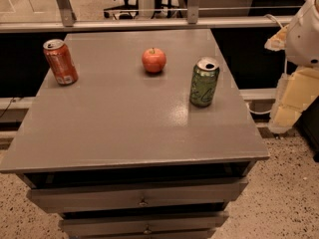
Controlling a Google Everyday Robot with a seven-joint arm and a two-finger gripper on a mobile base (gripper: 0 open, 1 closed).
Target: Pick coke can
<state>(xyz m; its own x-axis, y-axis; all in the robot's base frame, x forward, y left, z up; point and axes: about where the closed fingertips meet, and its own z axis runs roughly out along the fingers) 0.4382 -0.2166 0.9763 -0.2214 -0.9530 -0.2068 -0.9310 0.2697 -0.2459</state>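
The coke can [60,61] is red-orange with a silver top and small white markings near its base. It stands upright at the far left edge of the grey table top [124,128]. My gripper [290,106] hangs with the white arm at the right edge of the view. It is off the table's right side, far from the coke can, and nothing shows in it.
A green can [204,81] stands upright at the right of the table. A red apple [154,60] sits at the far middle. Drawers [142,198] are below the front edge. A railing [149,24] runs behind the table. The floor is speckled.
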